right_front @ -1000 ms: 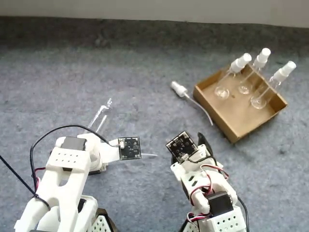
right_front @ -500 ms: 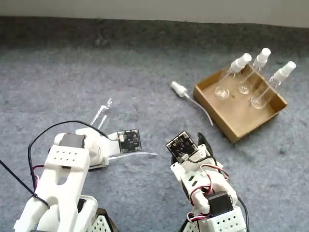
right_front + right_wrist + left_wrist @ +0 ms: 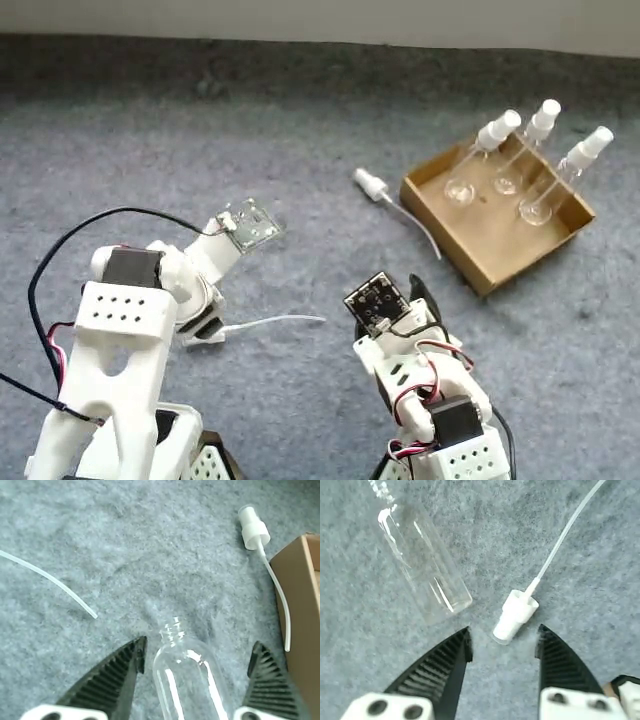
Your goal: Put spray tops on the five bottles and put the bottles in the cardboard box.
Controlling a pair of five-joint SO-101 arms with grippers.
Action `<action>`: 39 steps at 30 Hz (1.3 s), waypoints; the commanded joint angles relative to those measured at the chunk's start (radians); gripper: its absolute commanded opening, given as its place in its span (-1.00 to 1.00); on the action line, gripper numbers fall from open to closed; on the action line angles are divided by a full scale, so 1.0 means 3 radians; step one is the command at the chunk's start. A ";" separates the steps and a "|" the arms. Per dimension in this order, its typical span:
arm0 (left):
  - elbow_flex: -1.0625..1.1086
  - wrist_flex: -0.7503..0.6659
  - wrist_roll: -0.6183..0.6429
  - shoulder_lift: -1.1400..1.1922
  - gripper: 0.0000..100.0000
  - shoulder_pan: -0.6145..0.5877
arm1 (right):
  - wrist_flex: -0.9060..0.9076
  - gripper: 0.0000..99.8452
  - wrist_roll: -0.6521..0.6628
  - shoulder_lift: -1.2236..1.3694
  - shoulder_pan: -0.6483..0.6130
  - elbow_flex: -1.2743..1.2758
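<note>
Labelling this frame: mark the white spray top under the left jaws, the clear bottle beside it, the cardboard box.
White plastic spray top (image 3: 516,616): left wrist view, cap body.
Clear plastic bottle (image 3: 427,575): left wrist view, side wall.
Brown cardboard box (image 3: 495,240): high view, bare floor.

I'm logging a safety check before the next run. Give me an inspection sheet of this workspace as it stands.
Surface: grey carpet, flat.
Job's things: cardboard box holds three topped bottles; bare bottle lies beside the left gripper; second bare bottle inside the right gripper; spray top near the box; second spray top under the left gripper.
Clutter: nothing seen.
Grippers: both open.
Cables: black cable loops off the left arm; red and white wires on the right arm.
Surroundings: pale band beyond the carpet.
</note>
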 commanded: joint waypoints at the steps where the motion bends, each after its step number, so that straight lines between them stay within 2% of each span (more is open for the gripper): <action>1: -0.0187 0.0143 0.0808 -0.0090 -0.65 -0.0018 | 0.0038 -0.42 -0.0020 -0.0008 -0.0008 -0.0043; 7: -0.0207 0.0143 0.1734 -0.0090 -0.65 -0.0013 | 0.0627 -0.42 -0.0010 0.0008 -0.0008 -0.0719; 15: -0.0202 0.0389 0.2353 -0.0095 -0.65 -0.0013 | 0.0903 -0.42 0.0215 0.0013 0.0023 -0.1245; 23: -0.0176 0.0399 0.2373 -0.0095 -0.65 -0.0013 | 0.0903 -0.42 0.0399 0.0059 0.0514 -0.1281; 27: -0.0176 0.0373 0.2373 -0.0095 -0.65 -0.0013 | 0.0903 -0.42 0.0399 0.0575 0.0621 -0.1542; 30: -0.0049 0.0082 0.2373 -0.0095 -0.65 -0.0013 | 0.0903 -0.42 0.0394 0.1138 0.0627 -0.1828; 35: 0.0642 -0.0736 0.2378 -0.0095 -0.65 -0.0018 | 0.0903 -0.42 0.0409 0.1946 0.0621 -0.2279; 39: 0.0836 -0.0921 0.2378 -0.0095 -0.65 -0.0038 | 0.0959 -0.42 0.0716 0.2534 0.0611 -0.2580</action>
